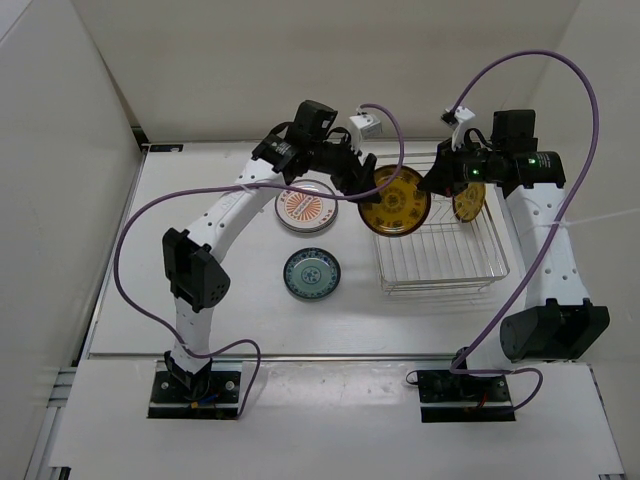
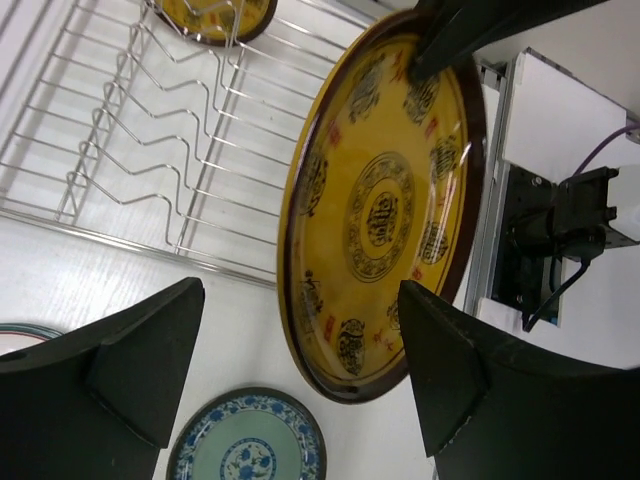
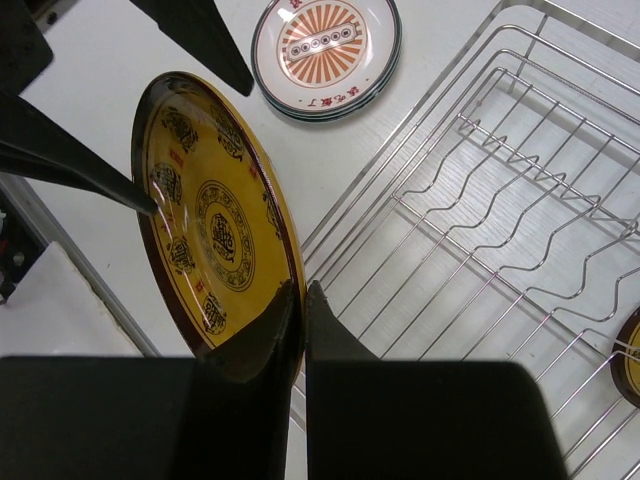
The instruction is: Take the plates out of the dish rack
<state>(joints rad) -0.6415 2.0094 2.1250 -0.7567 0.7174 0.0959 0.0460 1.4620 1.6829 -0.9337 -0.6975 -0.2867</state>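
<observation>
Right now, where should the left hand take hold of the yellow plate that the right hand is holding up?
Probably the brown rim opposite the right hand, coming from the left with one finger on each face. The yellow plate is held tilted in the air, so only its thin rim offers a grip.

White table (image 1: 200, 200) with dish rack (image 1: 445, 265), orange-centred plate (image 1: 306, 206), teal plate (image 1: 311, 274)

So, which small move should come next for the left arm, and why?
Probably close the left gripper on the golden-yellow plate: its jaws stand open on either side of the plate's rim, while the right gripper pinches the opposite edge.
</observation>
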